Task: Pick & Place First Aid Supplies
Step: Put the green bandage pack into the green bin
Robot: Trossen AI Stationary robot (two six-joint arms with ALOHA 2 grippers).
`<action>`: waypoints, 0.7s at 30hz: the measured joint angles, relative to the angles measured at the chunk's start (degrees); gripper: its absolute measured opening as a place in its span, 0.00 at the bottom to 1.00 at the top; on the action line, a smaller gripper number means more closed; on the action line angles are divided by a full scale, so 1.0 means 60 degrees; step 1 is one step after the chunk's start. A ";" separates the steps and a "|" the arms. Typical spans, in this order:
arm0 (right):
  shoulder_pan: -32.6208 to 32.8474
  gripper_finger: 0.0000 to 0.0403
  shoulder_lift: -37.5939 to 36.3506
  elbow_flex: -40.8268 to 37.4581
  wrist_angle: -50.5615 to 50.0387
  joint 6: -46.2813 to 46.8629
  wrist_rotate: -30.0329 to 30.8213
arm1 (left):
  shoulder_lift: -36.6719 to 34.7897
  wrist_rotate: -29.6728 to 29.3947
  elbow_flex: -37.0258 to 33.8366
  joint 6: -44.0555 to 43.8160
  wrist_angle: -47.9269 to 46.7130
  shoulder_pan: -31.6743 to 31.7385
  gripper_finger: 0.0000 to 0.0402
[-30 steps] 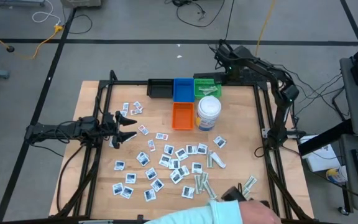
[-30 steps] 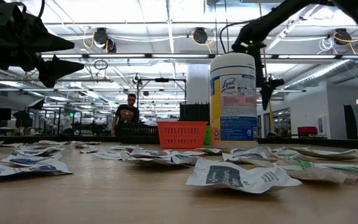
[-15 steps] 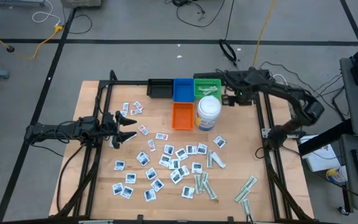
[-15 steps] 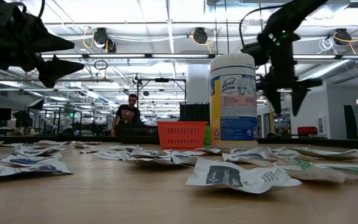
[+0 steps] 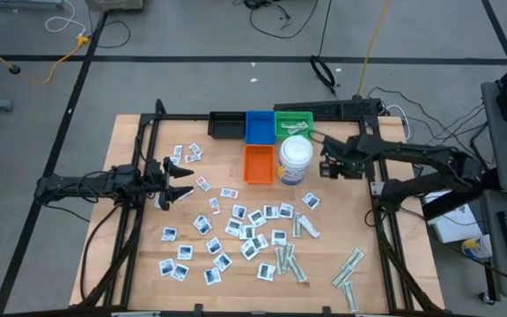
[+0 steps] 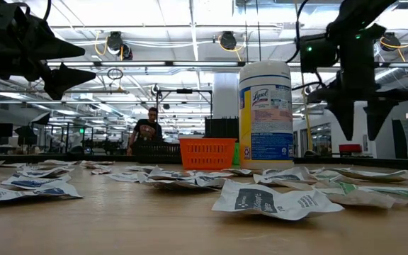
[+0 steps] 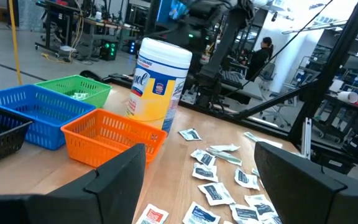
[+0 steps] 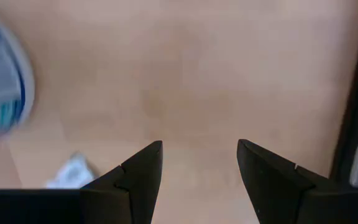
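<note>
First aid supplies (image 5: 240, 231) lie scattered flat on the table (image 5: 139, 273), on the near side of the wipes canister (image 5: 295, 160): a loose field of small square white packets, with narrow pale grey-green strips (image 5: 290, 263) farther out; none is yet held. Right gripper (image 5: 335, 165) hangs just beside the canister, above bare wood, jaws parted and empty. Left gripper (image 5: 177, 179) waits well apart from the canister, beyond the orange basket (image 5: 258, 163), jaws wide and empty. Packets look thin, light and crinkly, probably slick-faced. Likely little height to pinch, so best taken at a raised edge or corner; several overlap, though which are stacked is hard to tell from above. An isolated packet nearest the canister seems the cleanest pick.
</note>
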 joint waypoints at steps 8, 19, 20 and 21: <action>0.2054 0.50 -0.0532 -0.0320 -0.0061 0.0364 -0.0257 | -0.0002 0.0000 -0.0002 -0.0002 -0.0001 0.0000 0.76; 0.4857 0.50 -0.0632 -0.0324 -0.0086 0.1505 -0.0638 | 0.0000 0.0000 0.0000 -0.0003 -0.0001 0.0000 0.76; 0.5132 0.50 -0.0632 -0.0324 -0.0078 0.1737 -0.0637 | 0.0001 0.0000 0.0001 0.0000 -0.0001 0.0000 0.76; 0.5406 0.50 -0.0632 -0.0324 -0.0077 0.1973 -0.0638 | 0.0001 0.0000 -0.0001 -0.0002 -0.0001 0.0000 0.76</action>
